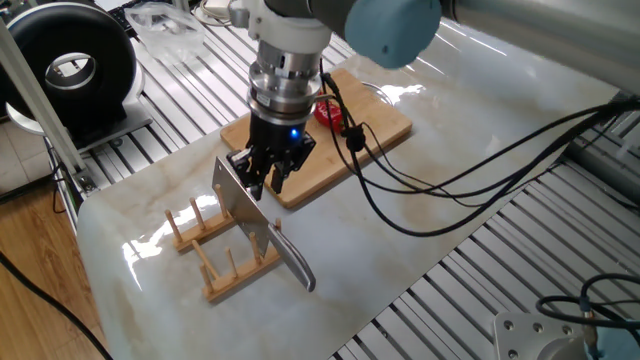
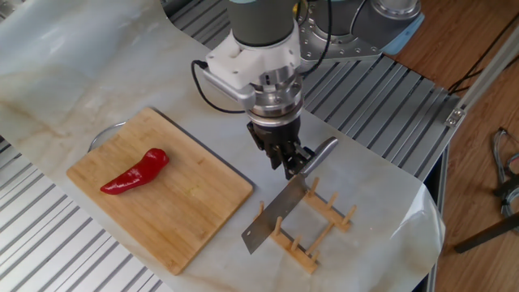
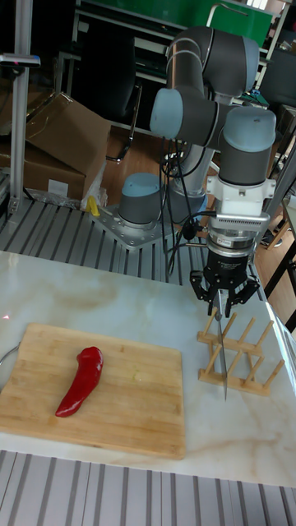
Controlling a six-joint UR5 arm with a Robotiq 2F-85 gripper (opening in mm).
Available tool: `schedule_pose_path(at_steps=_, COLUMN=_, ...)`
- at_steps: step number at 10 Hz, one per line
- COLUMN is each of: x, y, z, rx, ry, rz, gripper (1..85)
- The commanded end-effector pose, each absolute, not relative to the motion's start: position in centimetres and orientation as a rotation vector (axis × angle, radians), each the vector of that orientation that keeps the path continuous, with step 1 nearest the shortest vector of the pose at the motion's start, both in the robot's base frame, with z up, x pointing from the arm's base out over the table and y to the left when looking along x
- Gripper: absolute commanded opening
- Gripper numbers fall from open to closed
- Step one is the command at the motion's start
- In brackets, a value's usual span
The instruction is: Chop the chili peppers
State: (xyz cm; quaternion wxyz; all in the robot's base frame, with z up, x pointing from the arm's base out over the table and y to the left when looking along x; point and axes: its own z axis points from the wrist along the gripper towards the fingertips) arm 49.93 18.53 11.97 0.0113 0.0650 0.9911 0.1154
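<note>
One whole glossy red chili pepper [image 2: 135,171] lies on the bamboo cutting board [image 2: 186,215]. It also shows as a chili pepper [image 3: 80,380] in the tall view, while the arm hides most of the chili pepper [image 1: 326,110] in one fixed view. A steel knife [image 2: 277,212] rests on edge in a wooden rack [image 2: 318,229], and its handle [image 2: 323,152] points away from the board. My gripper [image 2: 293,165] hangs open just above the knife, close to the handle end, gripping nothing. The tall view shows the gripper [image 3: 224,311] fingers spread over the knife's spine [image 3: 224,353].
The rack [image 1: 215,250] stands on the marble tabletop beside the board [image 1: 385,128]. Black cables [image 1: 450,170] trail from the gripper across the table. The tabletop is ringed by slatted metal, and a black round device [image 1: 70,65] sits off the table at the far left.
</note>
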Motion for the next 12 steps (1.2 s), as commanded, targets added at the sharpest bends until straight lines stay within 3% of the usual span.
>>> schedule_pose_path(at_steps=1, x=50.2, y=19.6, z=11.0, rx=0.22, ry=3.059, rz=0.395, gripper=36.3)
schedule_pose_path(at_steps=12, x=50.1, y=20.3, z=9.0, rx=0.273, ry=3.031, rz=0.416, gripper=35.3)
